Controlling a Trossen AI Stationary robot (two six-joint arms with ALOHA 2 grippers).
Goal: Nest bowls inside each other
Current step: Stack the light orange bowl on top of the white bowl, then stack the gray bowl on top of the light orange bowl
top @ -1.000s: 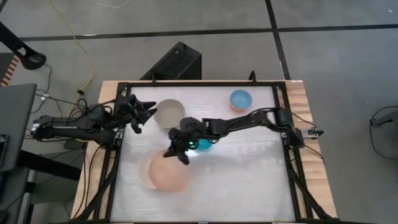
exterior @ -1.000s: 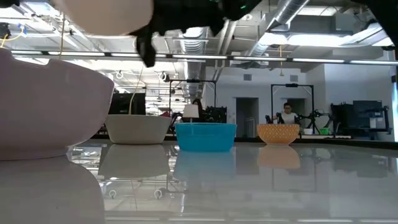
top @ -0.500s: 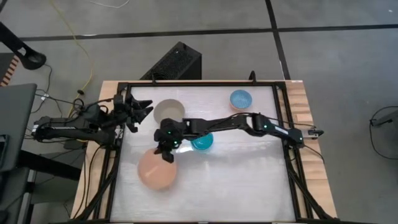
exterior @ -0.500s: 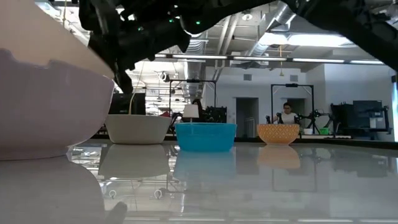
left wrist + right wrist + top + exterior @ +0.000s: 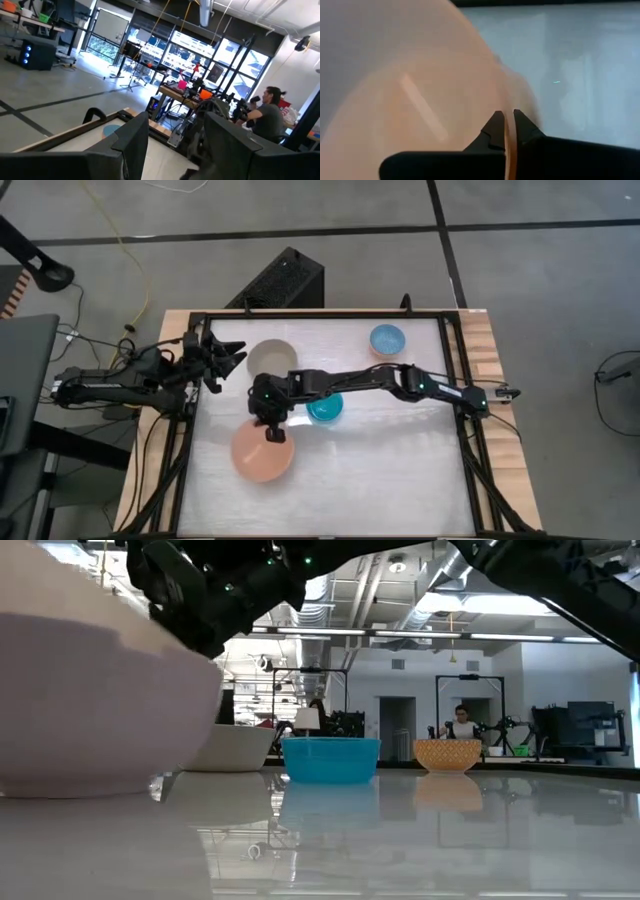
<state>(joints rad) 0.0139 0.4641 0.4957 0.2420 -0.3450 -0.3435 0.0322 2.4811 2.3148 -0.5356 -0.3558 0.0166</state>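
The salmon-pink bowl sits at the table's near left, with my right gripper shut on its far rim. It covers the cream-white bowl, which shows only in the low view as the big pale bowl standing on the table. The grey-beige bowl, the teal bowl and the smallest light blue bowl each stand on their bases farther back. My left gripper hovers open left of the grey-beige bowl, holding nothing. My right gripper pinches the pink bowl's thin rim between its two fingers, one finger inside the bowl and the other outside. The fingers slant down from the table's far right side. The bowl sits mouth up, in or on the cream-white bowl.
A black frame borders the white table. The right arm stretches across the table's middle, over the teal bowl. Free room lies on the near right. Beyond the table, a person sits far off in the room.
My right gripper has come down and toward the table's left edge, tipping further downward, with the pink bowl. The bowl, lifted clear beside the cream-white bowl a second ago, now rests over it and hides it from above. The gripper has stayed shut.
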